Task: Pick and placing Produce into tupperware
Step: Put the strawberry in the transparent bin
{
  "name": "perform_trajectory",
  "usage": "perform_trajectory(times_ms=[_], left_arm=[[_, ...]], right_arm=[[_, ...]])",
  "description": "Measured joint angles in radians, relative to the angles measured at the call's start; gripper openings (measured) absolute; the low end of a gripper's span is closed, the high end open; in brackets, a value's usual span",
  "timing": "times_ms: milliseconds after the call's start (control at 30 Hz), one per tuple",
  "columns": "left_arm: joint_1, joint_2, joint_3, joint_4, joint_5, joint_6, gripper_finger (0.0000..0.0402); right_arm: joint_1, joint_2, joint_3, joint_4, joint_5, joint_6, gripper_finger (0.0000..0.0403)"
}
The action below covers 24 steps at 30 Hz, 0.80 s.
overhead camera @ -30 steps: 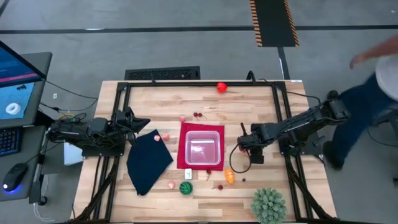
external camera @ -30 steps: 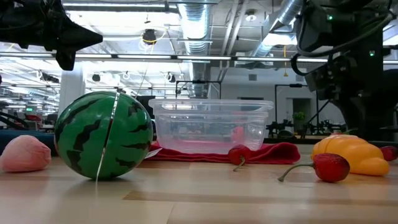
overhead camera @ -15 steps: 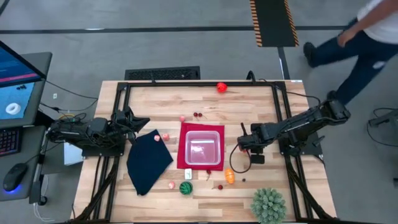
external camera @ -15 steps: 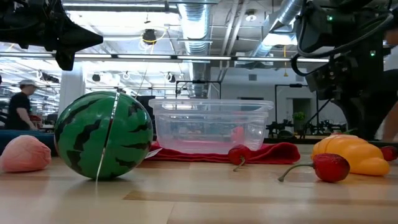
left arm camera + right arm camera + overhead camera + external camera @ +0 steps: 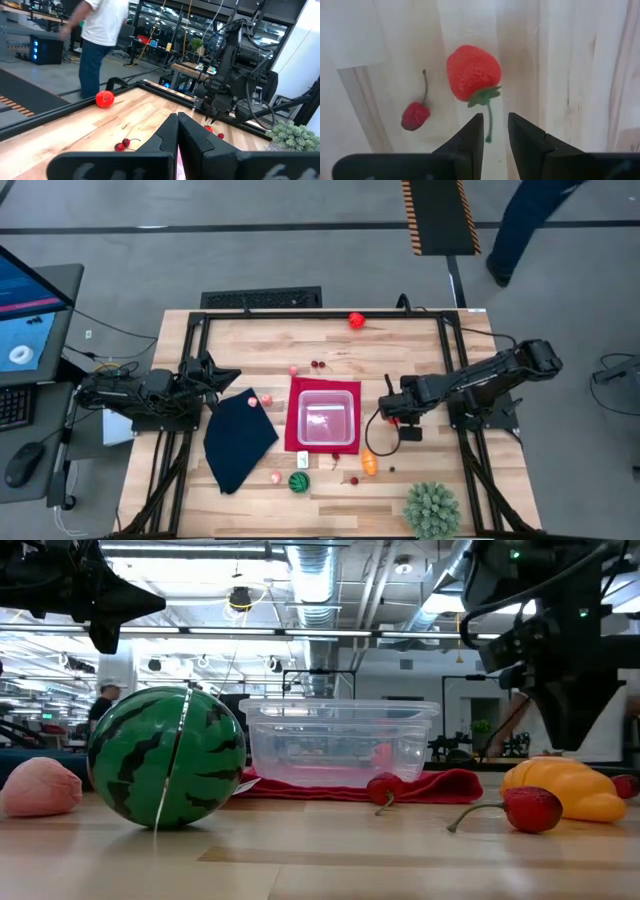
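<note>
The clear tupperware (image 5: pixel 325 418) stands on a red mat, also seen in the low view (image 5: pixel 340 740). Produce lies scattered around it: a striped green ball (image 5: pixel 299 482), an orange piece (image 5: pixel 369 464), pink pieces (image 5: pixel 253 401), cherries (image 5: pixel 317 364) and a red fruit (image 5: pixel 356 320) at the far edge. My right gripper (image 5: pixel 392 410) hovers right of the tupperware, narrowly open (image 5: pixel 495 127), pointing down over a red strawberry (image 5: pixel 472 72) that lies on the wood beside a cherry (image 5: pixel 415 115). My left gripper (image 5: pixel 176 131) is shut and waits at the table's left edge (image 5: pixel 225 375).
A dark navy cloth (image 5: pixel 238 438) lies left of the mat (image 5: pixel 294 412). A spiky green plant ball (image 5: pixel 432 510) sits at the near right corner. Black frame rails (image 5: pixel 450 360) run along the table's sides. A person (image 5: pixel 530 220) walks beyond the far right corner.
My right gripper has shifted a little toward the tupperware. The person beyond the table's right side has walked away toward the far side. The produce and the tupperware have stayed in place.
</note>
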Motion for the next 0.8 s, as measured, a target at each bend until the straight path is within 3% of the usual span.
perform_trajectory(times_ms=[800], left_arm=[[0.000,0.000,0.000,-0.001,0.000,0.001,0.0000]], right_arm=[[-0.013,0.000,0.000,-0.003,-0.029,0.018,0.0111]])
